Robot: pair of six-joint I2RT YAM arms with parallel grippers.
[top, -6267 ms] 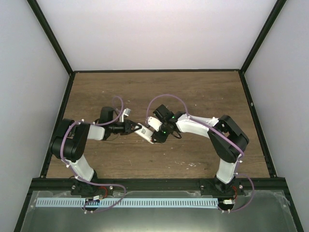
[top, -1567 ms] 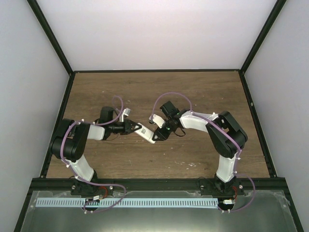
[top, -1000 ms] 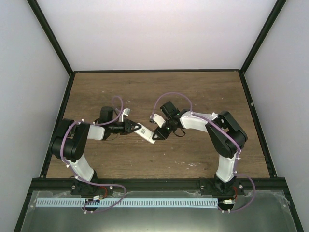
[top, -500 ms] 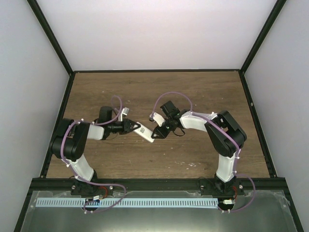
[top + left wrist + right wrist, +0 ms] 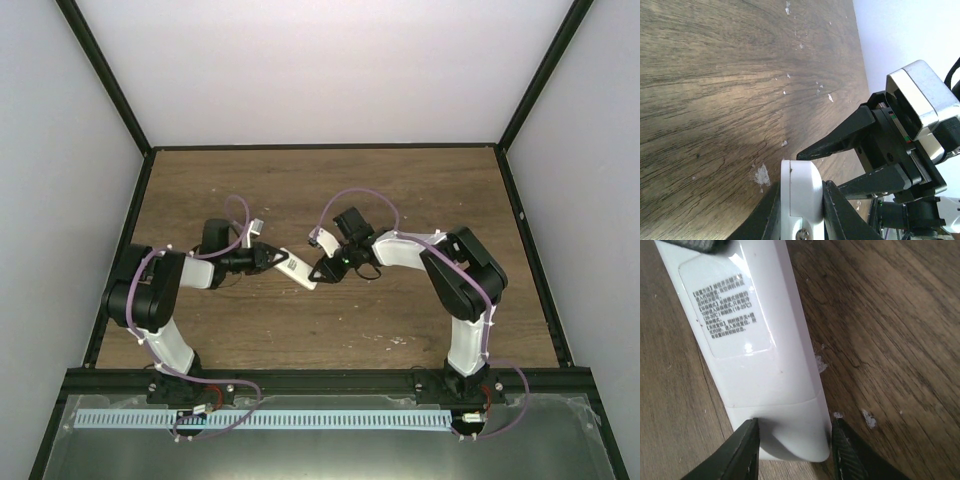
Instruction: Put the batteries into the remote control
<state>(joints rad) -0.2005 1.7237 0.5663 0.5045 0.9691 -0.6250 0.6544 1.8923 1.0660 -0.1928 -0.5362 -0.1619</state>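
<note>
The remote (image 5: 297, 270) sits mid-table, slanted, with its label (image 5: 727, 310) facing up. You have it caught between both arms. Its left end is held just above the wood.

Your left gripper (image 5: 270, 258) is clamped on the remote's left end. In the left wrist view its dark fingers (image 5: 840, 215) press against both sides of the white body.

Your right gripper (image 5: 321, 270) takes the other end, below a seam (image 5: 775, 402) that crosses the body. Its jaws stand partly apart. Its two black fingers (image 5: 745, 450) flank that rounded end, one against each long edge, and are opening.

In the top view the two grippers point at each other along the remote, and only the label stretch shows between them.

The brown wood-grain table (image 5: 400, 190) carries a few pale specks (image 5: 869, 419) just beside the remote's end. More of them are scattered farther out in the left wrist view.
</note>
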